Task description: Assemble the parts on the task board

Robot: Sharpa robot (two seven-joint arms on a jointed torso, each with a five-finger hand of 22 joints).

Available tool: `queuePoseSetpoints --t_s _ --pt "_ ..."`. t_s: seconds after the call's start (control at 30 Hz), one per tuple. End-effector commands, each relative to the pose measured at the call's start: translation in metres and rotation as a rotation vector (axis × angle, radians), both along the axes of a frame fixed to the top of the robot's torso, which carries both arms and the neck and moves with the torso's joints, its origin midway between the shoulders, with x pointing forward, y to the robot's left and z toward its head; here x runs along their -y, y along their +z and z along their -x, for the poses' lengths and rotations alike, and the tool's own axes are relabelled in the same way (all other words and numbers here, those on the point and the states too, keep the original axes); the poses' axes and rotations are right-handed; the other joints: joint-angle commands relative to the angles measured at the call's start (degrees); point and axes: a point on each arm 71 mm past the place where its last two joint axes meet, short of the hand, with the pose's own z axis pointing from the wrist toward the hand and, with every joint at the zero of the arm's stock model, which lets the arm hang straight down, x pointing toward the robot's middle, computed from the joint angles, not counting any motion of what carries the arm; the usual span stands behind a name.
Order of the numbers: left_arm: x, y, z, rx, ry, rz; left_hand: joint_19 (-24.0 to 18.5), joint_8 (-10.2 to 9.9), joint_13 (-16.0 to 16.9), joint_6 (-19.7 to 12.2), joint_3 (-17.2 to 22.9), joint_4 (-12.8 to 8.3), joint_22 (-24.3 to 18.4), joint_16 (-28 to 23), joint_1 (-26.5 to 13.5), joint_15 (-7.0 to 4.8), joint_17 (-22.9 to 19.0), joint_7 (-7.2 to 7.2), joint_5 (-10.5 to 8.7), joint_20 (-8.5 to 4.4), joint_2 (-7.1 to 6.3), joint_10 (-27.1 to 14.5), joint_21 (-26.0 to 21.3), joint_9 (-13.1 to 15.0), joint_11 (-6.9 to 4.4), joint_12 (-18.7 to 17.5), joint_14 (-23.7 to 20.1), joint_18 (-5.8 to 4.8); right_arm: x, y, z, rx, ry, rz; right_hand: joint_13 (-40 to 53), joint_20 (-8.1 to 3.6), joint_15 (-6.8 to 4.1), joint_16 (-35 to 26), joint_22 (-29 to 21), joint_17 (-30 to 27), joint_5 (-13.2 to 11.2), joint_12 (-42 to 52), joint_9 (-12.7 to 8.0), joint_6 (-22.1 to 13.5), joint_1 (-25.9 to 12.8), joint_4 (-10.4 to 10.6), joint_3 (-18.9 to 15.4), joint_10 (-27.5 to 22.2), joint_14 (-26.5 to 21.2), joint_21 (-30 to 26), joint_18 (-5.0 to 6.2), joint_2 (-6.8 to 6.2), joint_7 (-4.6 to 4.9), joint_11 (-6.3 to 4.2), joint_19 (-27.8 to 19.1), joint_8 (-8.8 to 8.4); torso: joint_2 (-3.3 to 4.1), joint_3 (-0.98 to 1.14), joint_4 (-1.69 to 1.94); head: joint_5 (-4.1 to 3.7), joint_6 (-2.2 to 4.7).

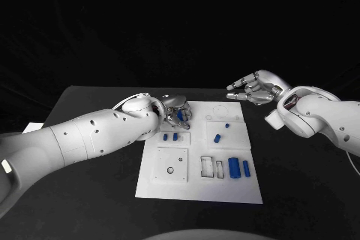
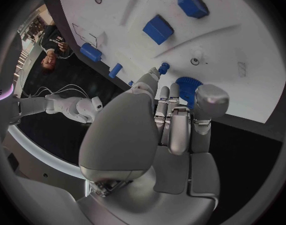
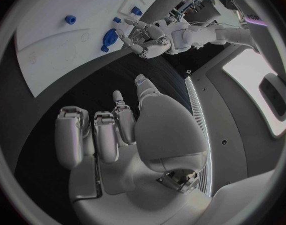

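Blue gear [image 2: 188,86] half-hidden behind left hand [image 2: 174,120]

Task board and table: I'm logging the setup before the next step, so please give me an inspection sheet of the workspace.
Surface: black table, bare around the board.
Job's things: white task board at the middle; blue parts on it, among them two cylinders lying side by side and a blue gear.
Clutter: nothing seen.
Hands: left hand over the board's far left corner, fingertips at the gear, grip unclear; right hand raised off the board, fingers curled, holding nothing.
Cables: thin white ones at the left wrist.
Surroundings: dark backdrop.
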Motion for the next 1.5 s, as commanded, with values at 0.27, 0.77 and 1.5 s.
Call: queuePoseSetpoints --t_s 0.27,0.77,1.5 --pt "0.006 -0.006 0.002 -0.011 -0.021 -0.095 2.3 -1.0 -1.4 1.4 1.7 -0.2 1.2 -0.4 0.3 -0.37 -0.9 -0.11 0.07 -0.39 0.12 2.0 1.2 -0.7 -0.07 -1.5 3.1 -0.99 -0.002 0.000 0.001 -0.002 0.020 0.000 5.7 0.14 0.18 -0.2 -0.1 10.2 0.2 -0.2 0.1 -0.4 -0.1 0.0 -0.2 -0.3 4.7 -0.2 0.37 0.53 -0.10 -0.05 -0.3 0.07 -0.03 0.05 0.05 -0.13 -0.25" --pt "0.013 -0.009 0.003 -0.011 -0.028 -0.100 2.1 -2.3 -3.3 3.1 6.8 -0.8 1.2 0.0 1.0 -0.69 -1.1 -0.24 -0.19 -0.61 0.26 5.2 1.0 -1.9 -0.41 -4.0 3.1 -0.87 -0.003 -0.001 0.001 -0.005 0.024 0.000 5.8 0.14 0.18 -0.2 0.0 10.3 0.2 -0.1 0.1 -0.5 -0.1 0.0 -0.2 -0.3 4.7 -0.2 0.37 0.63 -0.10 -0.05 -0.2 0.07 -0.07 0.08 0.03 -0.30 -0.49" --pt "0.011 -0.010 0.002 0.001 -0.005 -0.103 2.0 -3.8 -4.7 6.8 18.8 -5.5 2.4 0.7 0.6 -0.86 -1.3 0.07 -0.30 -0.82 -0.16 10.1 1.7 -3.0 -0.44 -7.9 3.1 -1.05 -0.005 -0.001 0.000 -0.006 0.027 -0.001 5.8 0.14 0.18 -0.2 0.0 10.3 0.2 0.0 0.1 -0.4 -0.1 0.0 -0.2 -0.3 4.7 -0.2 0.36 0.67 -0.10 -0.05 -0.2 0.08 -0.10 0.06 0.04 -0.45 -0.61"
